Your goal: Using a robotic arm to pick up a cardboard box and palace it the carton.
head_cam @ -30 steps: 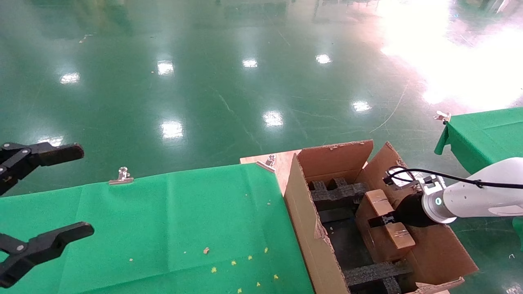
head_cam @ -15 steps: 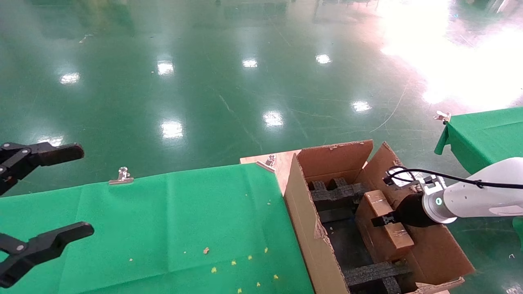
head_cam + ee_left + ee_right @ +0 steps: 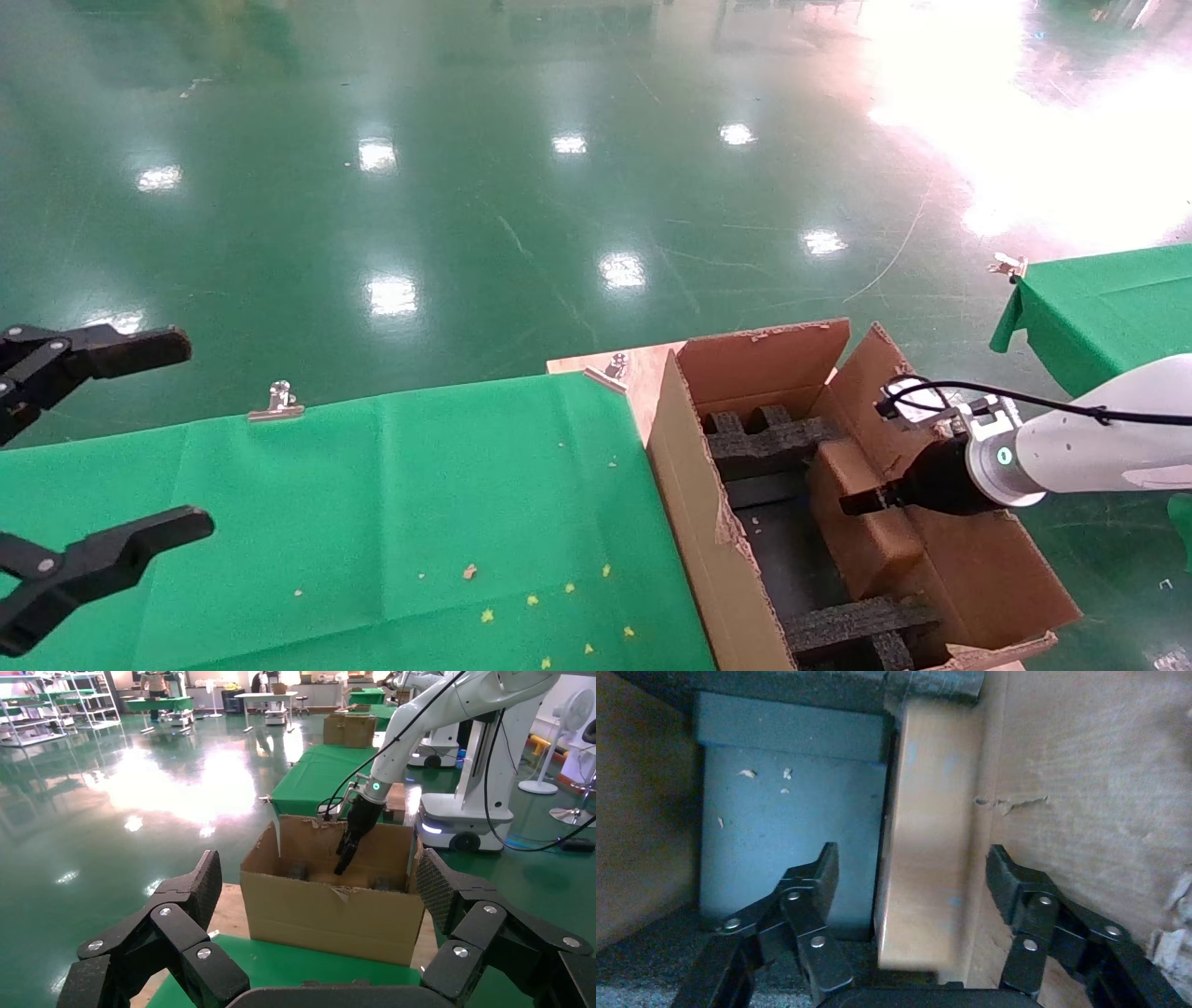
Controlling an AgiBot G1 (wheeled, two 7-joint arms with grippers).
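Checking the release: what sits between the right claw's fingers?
In the right wrist view, the cardboard box stands between the open right claw's fingers, untouched by either.

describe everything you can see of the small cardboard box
The box is a small brown cardboard slab standing on edge inside the carton, leaning against its right wall beside a black foam insert. In the right wrist view its narrow tan edge looks smooth and glossy, with faint bluish marks. The right gripper straddles that edge with its fingers apart on both sides, not pressing it. The box's lower end is hidden in the carton.
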